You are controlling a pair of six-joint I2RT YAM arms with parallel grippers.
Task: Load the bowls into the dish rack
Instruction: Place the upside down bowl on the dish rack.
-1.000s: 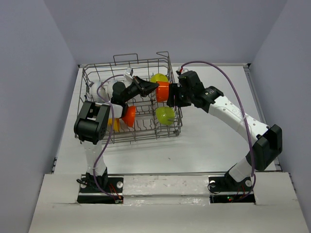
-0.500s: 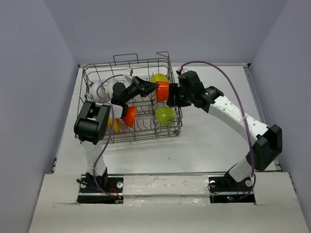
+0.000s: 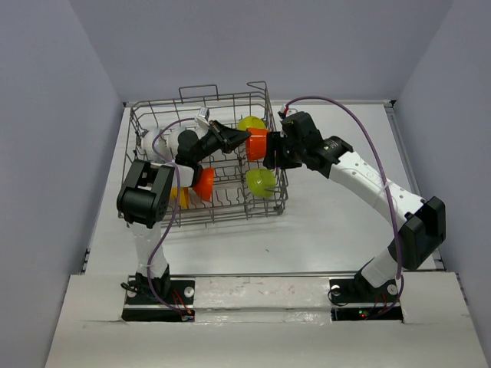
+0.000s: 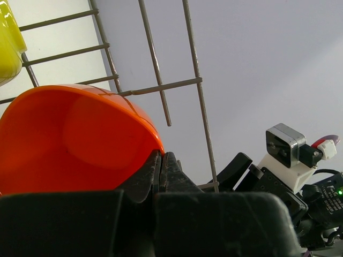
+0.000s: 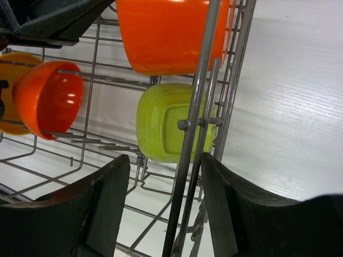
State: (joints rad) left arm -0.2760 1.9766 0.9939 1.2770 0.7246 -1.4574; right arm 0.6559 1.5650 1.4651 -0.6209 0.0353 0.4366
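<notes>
Left claw (image 4: 162,163): pinched tight on the rim of the orange bowl (image 4: 75,142).
Orange bowl, place: held up inside the dish rack (image 3: 207,211), toward the far right, just beside the right wall.
Right claw (image 5: 163,209): spread wide, holding nothing, with a wire of the rack's right wall running between the fingers.
Lime green bowl (image 5: 161,126): on edge among the tines, near right of the rack.
Small red-orange bowl (image 5: 48,99): on edge, left of the lime one, just beside a yellow bowl (image 5: 6,101).
Second lime bowl (image 3: 251,123): far right corner of the rack.
</notes>
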